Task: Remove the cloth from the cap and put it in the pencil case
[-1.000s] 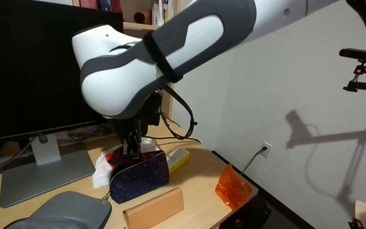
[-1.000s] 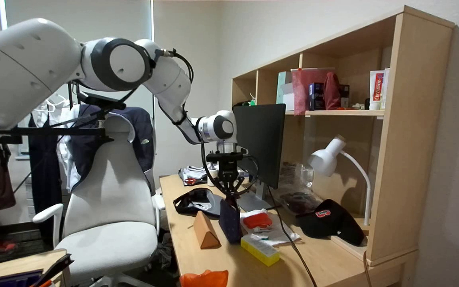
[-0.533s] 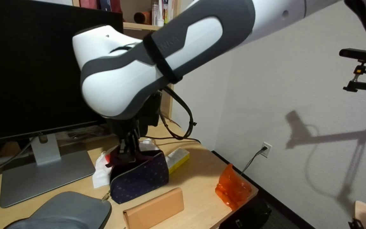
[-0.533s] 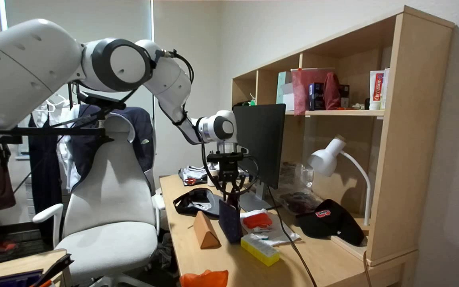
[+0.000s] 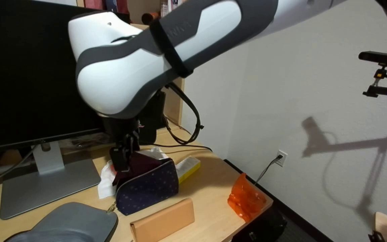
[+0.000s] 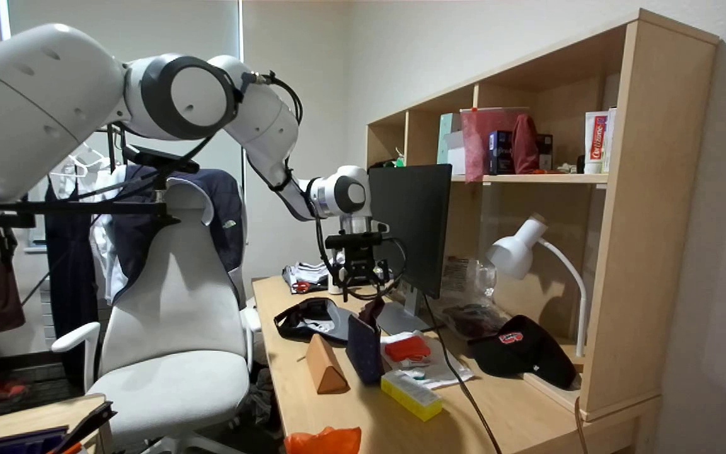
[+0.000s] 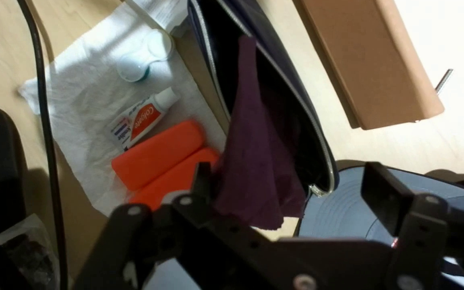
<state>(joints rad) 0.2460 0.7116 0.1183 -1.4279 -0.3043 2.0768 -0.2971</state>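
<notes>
The dark maroon cloth (image 7: pixel 252 169) lies partly inside the unzipped mouth of the navy pencil case (image 7: pixel 258 20). Its wider end sticks up and out past the rim, as both exterior views show for the cloth (image 5: pixel 143 166) (image 6: pixel 372 311) and the standing case (image 5: pixel 148 191) (image 6: pixel 363 350). My gripper (image 7: pixel 294 183) is open, its jaws wide apart and nothing pinched between them. In an exterior view the gripper (image 6: pixel 365 291) hangs just above the cloth. Whether one finger brushes the cloth's edge I cannot tell. A grey cap (image 7: pixel 336 205) rests beside the case, with no cloth visible on it.
Close to the case stand a tan folded case (image 5: pixel 163 220) and a yellow-and-white box (image 5: pixel 188 168). A white paper towel (image 7: pixel 83 100) holds a toothpaste tube and an orange item. The monitor (image 5: pixel 45 84) rises behind the gripper; a black cap (image 6: pixel 527 353) sits farther along.
My gripper has opened and let go of the cloth. It has risen and shifted away from the pencil case, left in the first exterior view. The cloth stays in the case's mouth.
</notes>
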